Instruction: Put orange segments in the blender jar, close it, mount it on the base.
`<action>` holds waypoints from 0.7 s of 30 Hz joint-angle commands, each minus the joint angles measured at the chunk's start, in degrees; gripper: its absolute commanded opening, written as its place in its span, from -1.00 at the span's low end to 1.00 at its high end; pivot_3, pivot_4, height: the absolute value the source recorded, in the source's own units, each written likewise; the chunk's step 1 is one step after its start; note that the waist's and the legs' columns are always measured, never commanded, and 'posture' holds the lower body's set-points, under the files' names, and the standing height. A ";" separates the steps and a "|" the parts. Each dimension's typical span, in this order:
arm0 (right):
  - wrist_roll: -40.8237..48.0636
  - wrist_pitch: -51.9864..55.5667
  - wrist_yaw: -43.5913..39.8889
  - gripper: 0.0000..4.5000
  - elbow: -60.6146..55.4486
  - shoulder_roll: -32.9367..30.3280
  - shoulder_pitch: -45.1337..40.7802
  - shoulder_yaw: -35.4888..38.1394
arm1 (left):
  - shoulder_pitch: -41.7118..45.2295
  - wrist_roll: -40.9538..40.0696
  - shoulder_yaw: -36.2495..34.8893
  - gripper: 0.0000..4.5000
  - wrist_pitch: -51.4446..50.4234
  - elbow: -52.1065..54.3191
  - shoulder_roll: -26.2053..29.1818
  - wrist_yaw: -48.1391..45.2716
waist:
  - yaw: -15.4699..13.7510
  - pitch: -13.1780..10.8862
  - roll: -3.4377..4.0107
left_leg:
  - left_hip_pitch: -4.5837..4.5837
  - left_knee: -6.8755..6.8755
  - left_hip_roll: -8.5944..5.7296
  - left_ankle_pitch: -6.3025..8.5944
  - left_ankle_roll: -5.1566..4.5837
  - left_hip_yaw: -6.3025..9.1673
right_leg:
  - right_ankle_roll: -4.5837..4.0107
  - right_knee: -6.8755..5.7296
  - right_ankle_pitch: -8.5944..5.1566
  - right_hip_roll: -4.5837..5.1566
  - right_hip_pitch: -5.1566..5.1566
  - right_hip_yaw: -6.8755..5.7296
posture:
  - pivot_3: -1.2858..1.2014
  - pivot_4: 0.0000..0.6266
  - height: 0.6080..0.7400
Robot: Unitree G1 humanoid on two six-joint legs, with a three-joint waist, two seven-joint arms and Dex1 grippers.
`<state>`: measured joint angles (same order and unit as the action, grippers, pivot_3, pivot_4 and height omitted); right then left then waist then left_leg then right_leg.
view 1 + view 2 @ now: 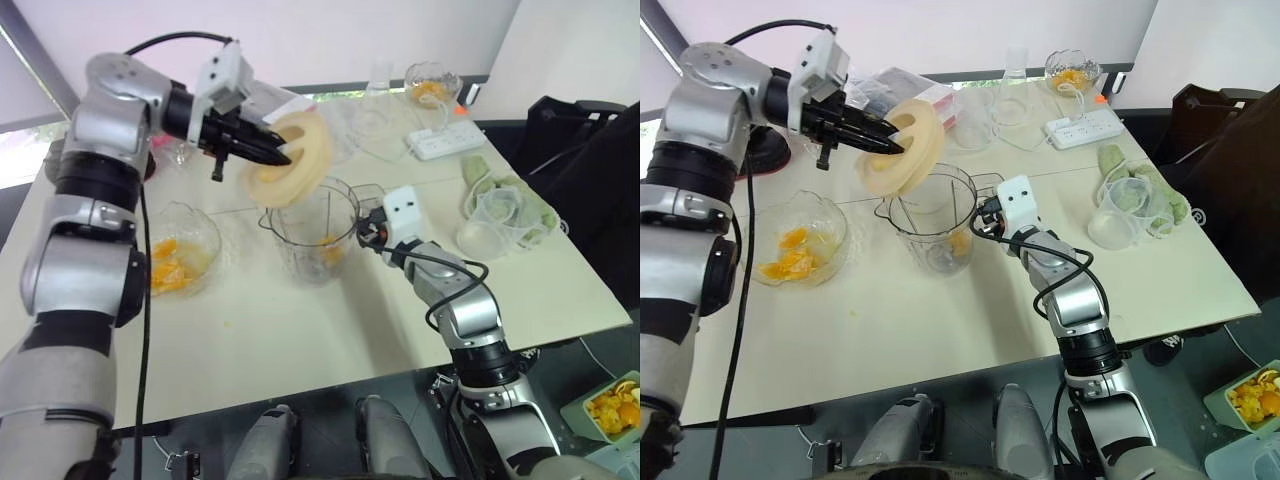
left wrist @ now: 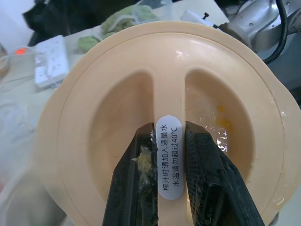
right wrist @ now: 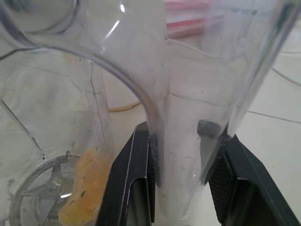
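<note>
the tall, tapered clear plastic blender jar point(image 1: 932, 222) stands at centre frame on the pale tabletop point(image 1: 940, 330), orange segments point(image 3: 84, 190) lying by its metal blades. the right gripper point(image 3: 181, 181) clamps the jar's transparent side handle between its black fingers. above the jar's open mouth, tilted, hangs a flat round cream plastic lid point(image 1: 902, 148), its raised centre rib pinched by the left gripper point(image 2: 170, 188). at left sits a scalloped glass bowl point(image 1: 795, 245) of orange pieces; at upper right a white power strip point(image 1: 1088, 128), and a clear plastic cup point(image 1: 1118, 212) beside green cloth.
</note>
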<state>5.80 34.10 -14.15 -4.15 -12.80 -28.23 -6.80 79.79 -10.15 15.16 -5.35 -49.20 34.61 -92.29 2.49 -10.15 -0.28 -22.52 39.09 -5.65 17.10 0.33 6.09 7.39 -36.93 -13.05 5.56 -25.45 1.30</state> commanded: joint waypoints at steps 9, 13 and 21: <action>-1.81 -1.26 0.61 -0.60 0.95 -0.56 1.23 0.35 | 3.14 -3.27 13.16 -0.90 0.23 2.31 -3.66 -0.21 | -0.05 0.00 0.00 | 0.01 0.03 -0.01 0.00 0.00 0.00 | 0.00 -0.03 0.00 0.00 0.00 0.02 | 0.03 -0.52 1.00; -1.83 -1.50 0.95 -0.60 1.08 -0.38 1.44 0.60 | 2.93 -1.97 17.49 -0.90 3.77 0.87 -3.72 -0.21 | -0.16 0.01 0.01 | 0.03 0.04 -0.02 0.00 -0.01 0.00 | 0.00 -0.03 0.00 0.00 0.03 0.03 | 0.03 -0.52 1.00; -1.76 -1.95 1.60 -0.60 1.30 0.19 1.59 0.89 | 4.43 -0.36 23.84 -0.90 8.90 -3.46 -4.99 -0.21 | -0.42 0.05 0.00 | 0.11 0.06 -0.04 0.00 -0.03 0.00 | 0.01 -0.03 -0.01 0.00 0.11 0.03 | 0.03 -0.52 1.00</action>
<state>5.70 32.28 -13.15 -3.03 -12.38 -27.14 -5.73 83.91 -12.36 36.48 2.16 -51.34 30.35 -92.31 2.07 -10.10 -0.28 -22.40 39.17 -5.69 17.09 0.30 6.09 7.39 -36.96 -13.05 5.57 -25.33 1.33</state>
